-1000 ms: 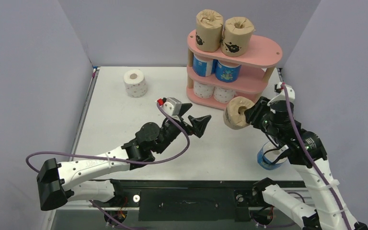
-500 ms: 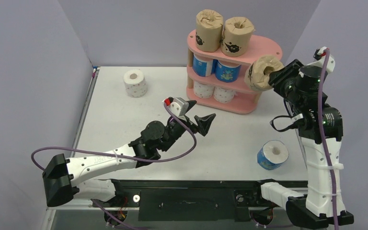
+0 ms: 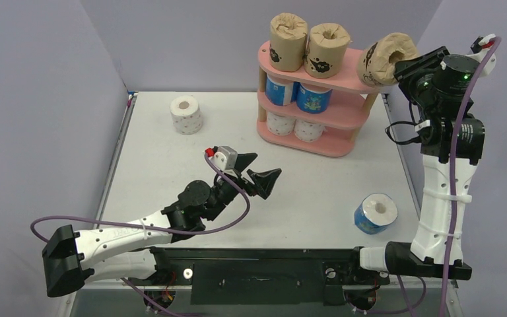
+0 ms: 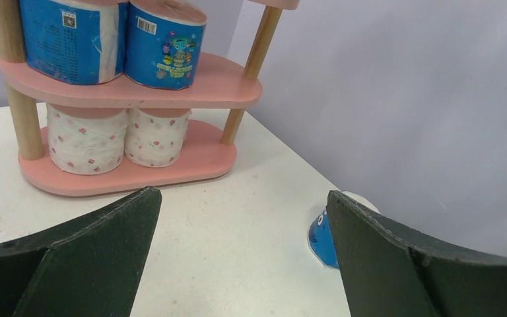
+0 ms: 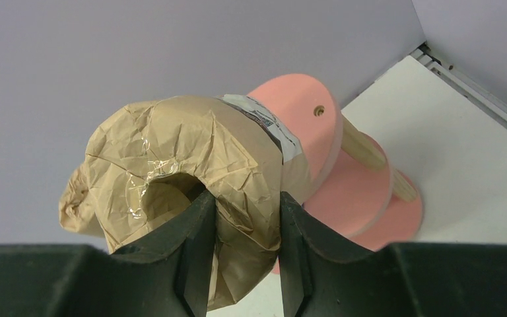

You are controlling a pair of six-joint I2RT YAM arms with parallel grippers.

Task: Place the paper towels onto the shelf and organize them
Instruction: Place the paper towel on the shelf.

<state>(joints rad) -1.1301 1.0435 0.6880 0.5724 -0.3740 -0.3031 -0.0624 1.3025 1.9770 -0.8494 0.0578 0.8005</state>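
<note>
My right gripper (image 3: 403, 67) is shut on the wall of a brown roll (image 3: 386, 58), one finger inside its core, and holds it tilted above the right end of the pink shelf's (image 3: 367, 70) top board. The held roll fills the right wrist view (image 5: 171, 172) with the shelf (image 5: 356, 191) behind it. Two brown rolls (image 3: 308, 43) stand on the top board, two blue rolls (image 3: 298, 94) on the middle, two white dotted rolls (image 3: 294, 127) on the bottom. A white dotted roll (image 3: 186, 114) and a blue roll (image 3: 375, 213) lie on the table. My left gripper (image 3: 259, 171) is open and empty mid-table.
Grey walls enclose the white table (image 3: 171, 172) on the left, back and right. The left wrist view shows the shelf's lower boards (image 4: 204, 79) ahead and the loose blue roll (image 4: 322, 234) partly behind my right finger.
My right arm has lifted the brown roll from beside the shelf's middle tier up to the right end of the top board. My left arm has drawn back slightly toward the near left.
</note>
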